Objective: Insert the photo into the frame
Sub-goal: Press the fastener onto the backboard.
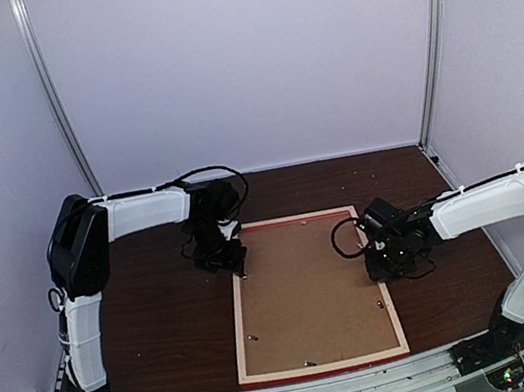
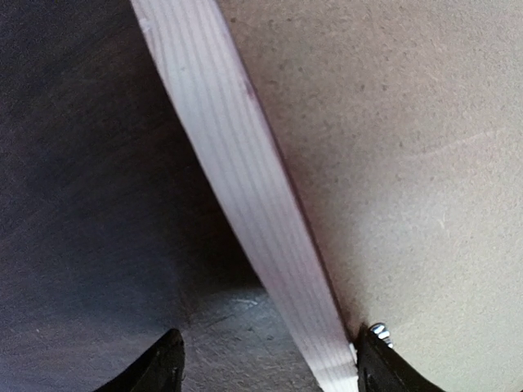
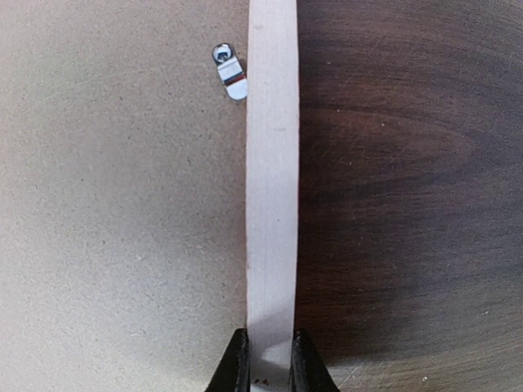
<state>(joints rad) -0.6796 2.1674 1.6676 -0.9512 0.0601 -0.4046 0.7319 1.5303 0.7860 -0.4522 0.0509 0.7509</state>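
The frame (image 1: 239, 312) lies face down on the table, its pale wood back up, with red along its near edge. A brown backing board (image 1: 309, 289) fills it. The photo is not in view. My left gripper (image 1: 229, 258) is open at the frame's far left corner. In the left wrist view it (image 2: 270, 363) straddles the pale rail (image 2: 245, 188), one finger over the table and one at the board's edge. My right gripper (image 1: 380, 261) is at the right rail. In the right wrist view it (image 3: 270, 359) is shut on that rail (image 3: 271, 163).
Small metal turn tabs sit on the backing board near the rails (image 3: 230, 72) (image 2: 378, 331). The dark wood table (image 1: 161, 315) is walled by pale panels on three sides. The frame's near edge lies close to the table's front edge.
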